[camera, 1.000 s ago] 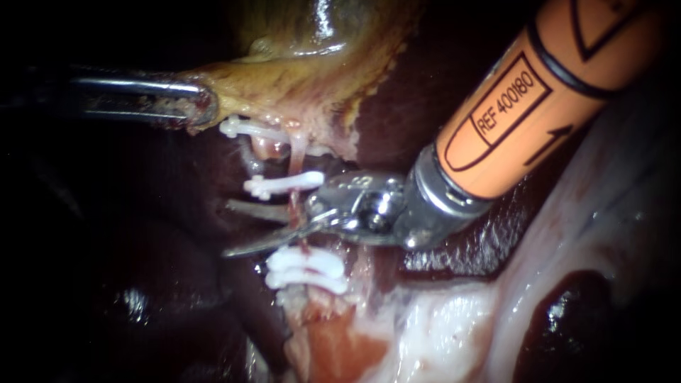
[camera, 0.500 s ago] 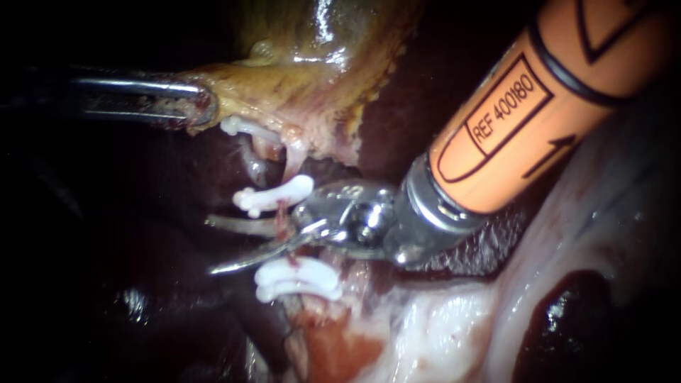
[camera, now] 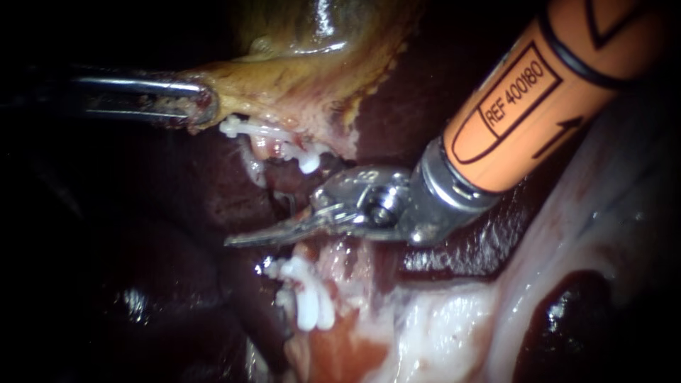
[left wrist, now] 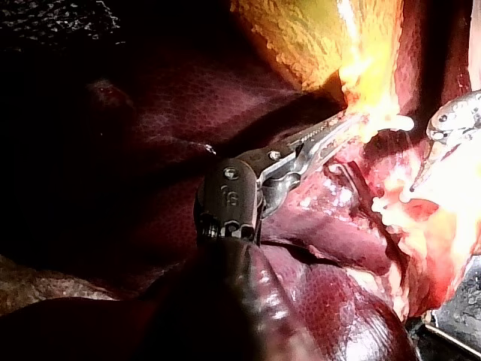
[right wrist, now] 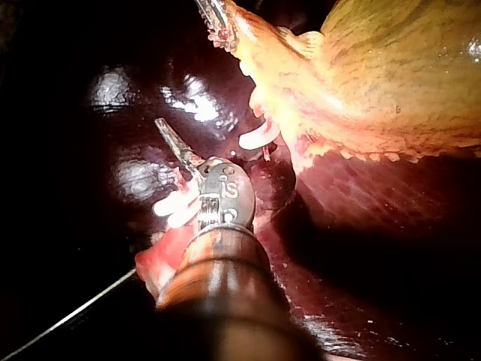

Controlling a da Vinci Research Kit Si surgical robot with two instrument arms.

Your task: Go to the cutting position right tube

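Dark red liver (camera: 440,92) behind: your orange-shafted right instrument's (camera: 245,239) jaws, closed, sit beside white clips (camera: 308,298), position seemingly reached; left instrument (camera: 202,106) grips yellow gallbladder (camera: 298,78).

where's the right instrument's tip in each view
endoscope view: right instrument enters from upper right, shut jaws at centre, between the clips and the gallbladder.
left wrist view: right instrument lies beyond the left instrument, which holds the gallbladder.
right wrist view: right instrument is the view's own, jaws over the liver.
shared landmark: the yellow gallbladder.
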